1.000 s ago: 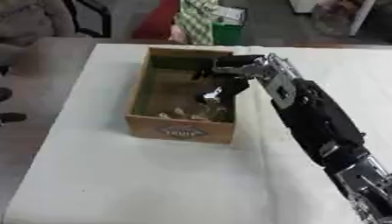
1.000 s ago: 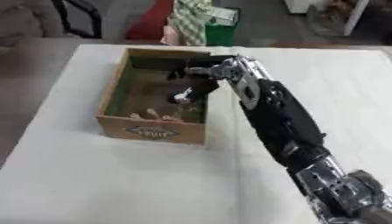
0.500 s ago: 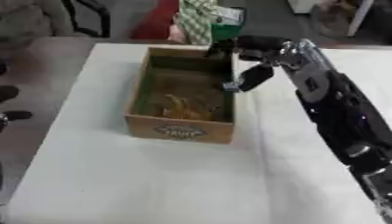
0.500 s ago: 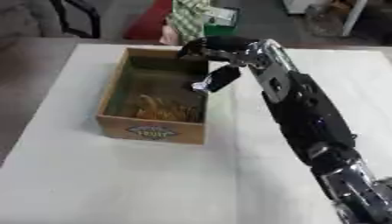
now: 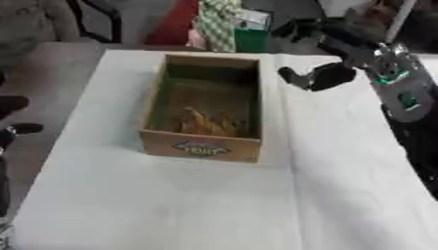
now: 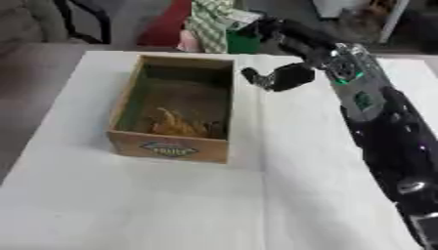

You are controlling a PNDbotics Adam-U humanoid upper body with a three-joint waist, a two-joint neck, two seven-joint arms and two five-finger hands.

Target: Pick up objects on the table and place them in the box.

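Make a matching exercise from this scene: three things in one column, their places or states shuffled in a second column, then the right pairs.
Things:
1. right hand
2. box
3. yellowish pieces

Places or states:
A. lying on the bottom inside the box, toward its near end
B. raised above the white table, just right of the box, holding nothing
C. standing open on the white table, label on its near wall

Pairs: 1-B, 2-C, 3-A
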